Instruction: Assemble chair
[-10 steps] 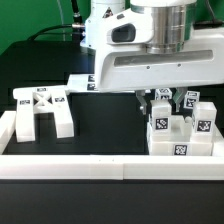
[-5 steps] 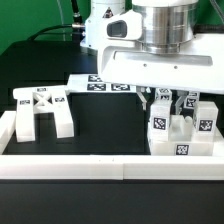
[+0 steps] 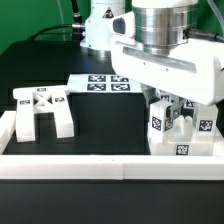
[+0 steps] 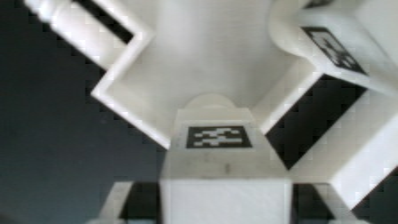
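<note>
My hand [image 4: 217, 200] clenched on tagged chair part [image 4: 217, 136], above seat block [image 3: 182, 138] lower right of exterior view; cross-braced frame [image 3: 40, 112] at left on worktop [image 3: 110, 122], well apart.

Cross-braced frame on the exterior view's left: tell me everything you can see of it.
The cross-braced frame is white, blocky and plastic-looking. A far bar carries square black-and-white tags on its upper face, and two thick limbs run from it toward the camera with a dark gap between them. It lies flat on the black table, just behind the white rail. It does not touch that rail. Nothing else is on it or holding it.
</note>
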